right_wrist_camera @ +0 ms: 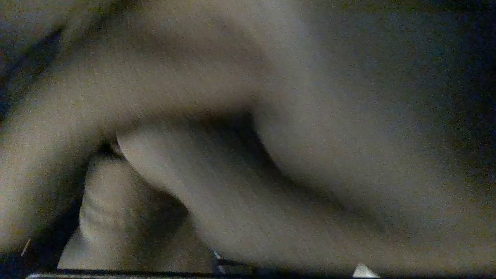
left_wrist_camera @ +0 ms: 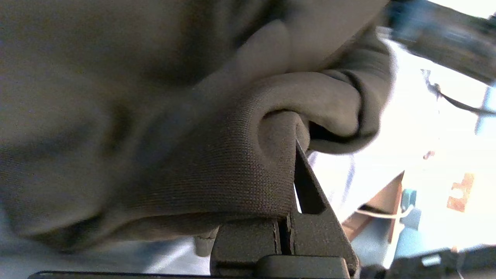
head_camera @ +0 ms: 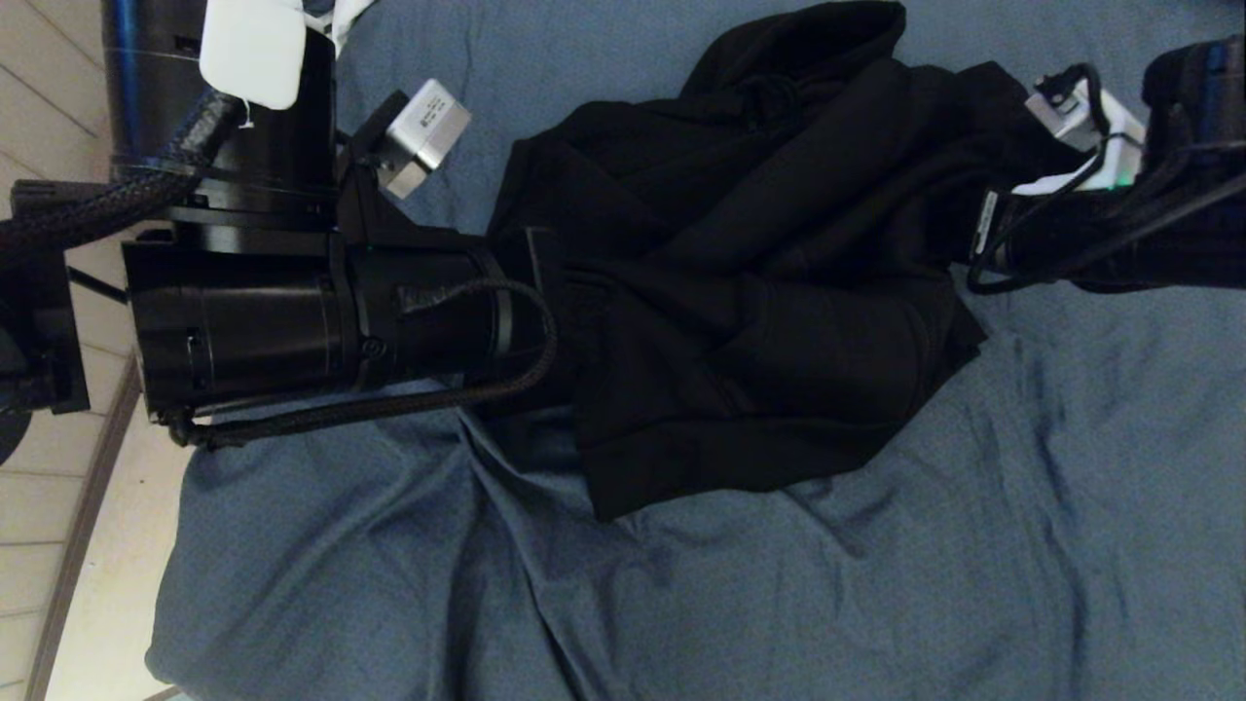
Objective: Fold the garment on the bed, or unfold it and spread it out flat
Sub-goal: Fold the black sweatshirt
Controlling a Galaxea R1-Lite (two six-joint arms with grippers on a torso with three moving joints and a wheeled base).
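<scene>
The garment (head_camera: 740, 292), a black hoodie, hangs bunched between my two arms over the blue-grey bed (head_camera: 876, 584), and its lower hem trails on the sheet. My left gripper (head_camera: 545, 282) is shut on a ribbed edge of it; in the left wrist view the knit fabric (left_wrist_camera: 217, 166) folds over the closed gripper (left_wrist_camera: 294, 149). My right gripper (head_camera: 973, 248) is at the garment's right edge, buried in cloth. In the right wrist view the dark fabric (right_wrist_camera: 271, 135) covers everything and hides the fingers.
The bed's left edge (head_camera: 165, 604) drops to a pale tiled floor (head_camera: 58, 545). The sheet is wrinkled below and to the right of the garment. A wooden piece of furniture (left_wrist_camera: 383, 205) shows beyond the bed in the left wrist view.
</scene>
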